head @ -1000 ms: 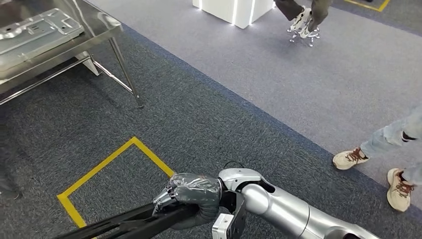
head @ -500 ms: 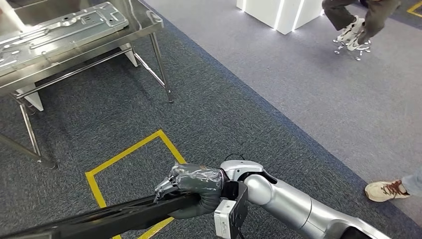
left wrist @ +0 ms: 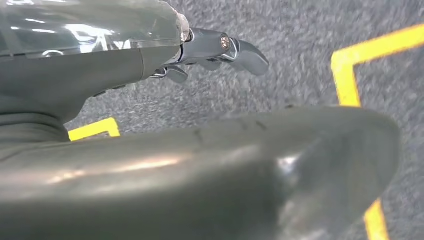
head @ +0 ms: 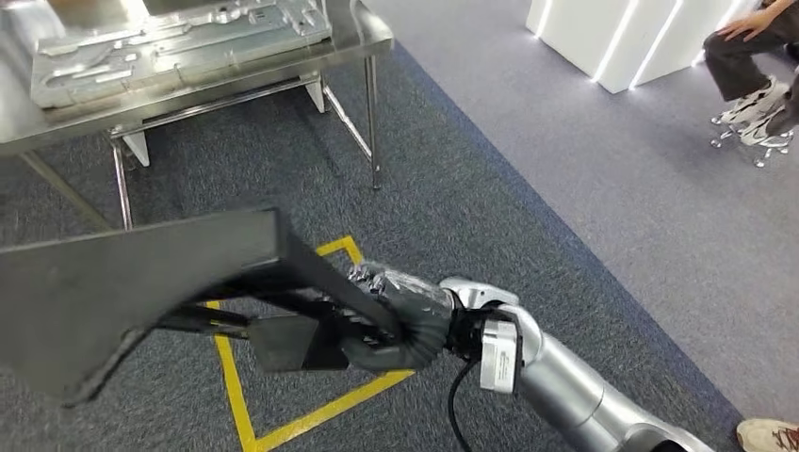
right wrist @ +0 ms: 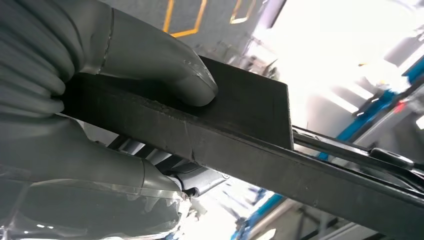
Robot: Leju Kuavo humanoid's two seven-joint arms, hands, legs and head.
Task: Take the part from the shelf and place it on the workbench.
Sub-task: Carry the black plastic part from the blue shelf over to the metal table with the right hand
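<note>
The black part (head: 141, 273), a long flat panel with a bar under it, hangs above the carpet and fills the left of the head view. My right hand (head: 400, 315) grips its right end; in the right wrist view the thumb (right wrist: 165, 65) presses on the part's top face (right wrist: 240, 145). My left hand (left wrist: 100, 50) has its dark fingers (left wrist: 235, 47) stretched out above a dark rounded surface (left wrist: 225, 175), with carpet showing between them; I cannot tell whether it holds anything. The steel workbench (head: 367, 38) stands ahead at the upper left.
A pressed silver metal panel (head: 179, 38) lies on the workbench, whose thin legs (head: 374, 122) reach the carpet. A yellow floor square (head: 236, 395) lies below the part. A seated person (head: 754, 47) and a lit white block (head: 603, 38) are at the far right; a shoe (head: 768, 435) is at the bottom right.
The whole view has swung toward the workbench, which now stands further right in view. The black part has risen from low at the picture's bottom to across the left half, still in my right hand.
</note>
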